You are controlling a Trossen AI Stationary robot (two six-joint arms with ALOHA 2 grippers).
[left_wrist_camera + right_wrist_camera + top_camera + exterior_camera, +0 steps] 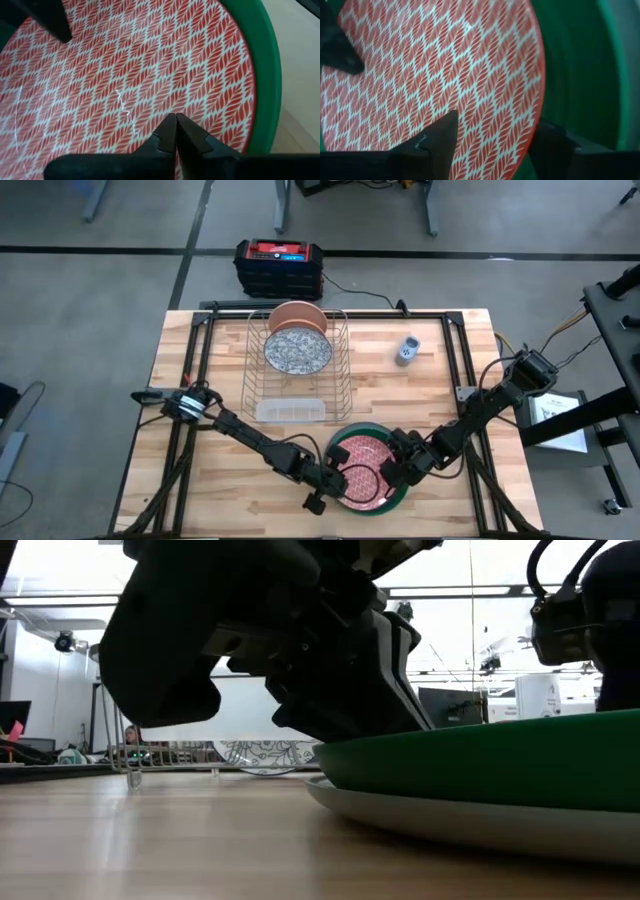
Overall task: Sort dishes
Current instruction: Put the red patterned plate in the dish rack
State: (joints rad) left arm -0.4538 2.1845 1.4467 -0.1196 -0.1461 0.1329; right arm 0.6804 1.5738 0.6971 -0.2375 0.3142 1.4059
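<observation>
We see our right gripper (492, 142) low over the near edge of the table, its two fingers spread apart and straddling the rim of the red plate (435, 70): one finger rests over the patterned face, the other sits outside the rim, above the green plate (575, 65). The fingers do not pinch the rim yet.

Our left gripper (175, 132) has its fingers pressed together with nothing between them, tips just over the red plate's face (125, 75), on its left side in the high view (322, 480).

The red plate lies inside the larger green plate (398, 498); in the low view a pale grey plate (450, 825) shows beneath the green one (500, 760).

Farther back stands the wire rack (300, 365), where the speckled plate (298, 350) leans upright with the pink plate (296, 314) just behind it. A small grey gadget (407, 351) lies to the rack's right on the wooden table (200, 480).
</observation>
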